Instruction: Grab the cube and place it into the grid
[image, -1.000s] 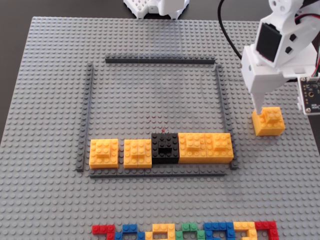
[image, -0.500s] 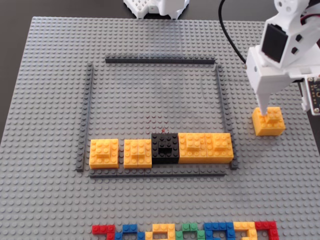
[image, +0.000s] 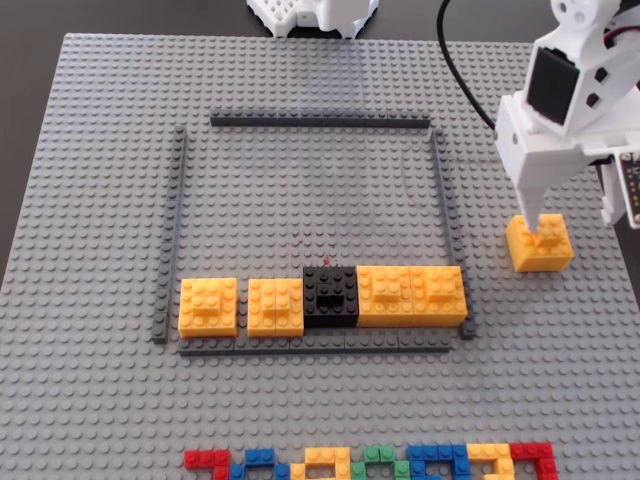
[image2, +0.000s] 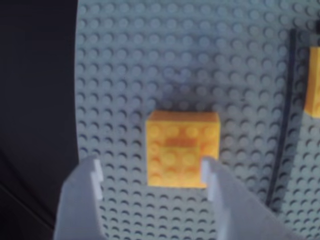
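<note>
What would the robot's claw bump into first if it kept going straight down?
Most likely the cube: the open gripper points down at it, one finger over its top. Depth is unclear.

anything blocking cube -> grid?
The cube sits outside the grid, right of its right strip in the fixed view; that low strip lies between. Blocks fill the bottom row; the rest is bare. The gripper is open.
</note>
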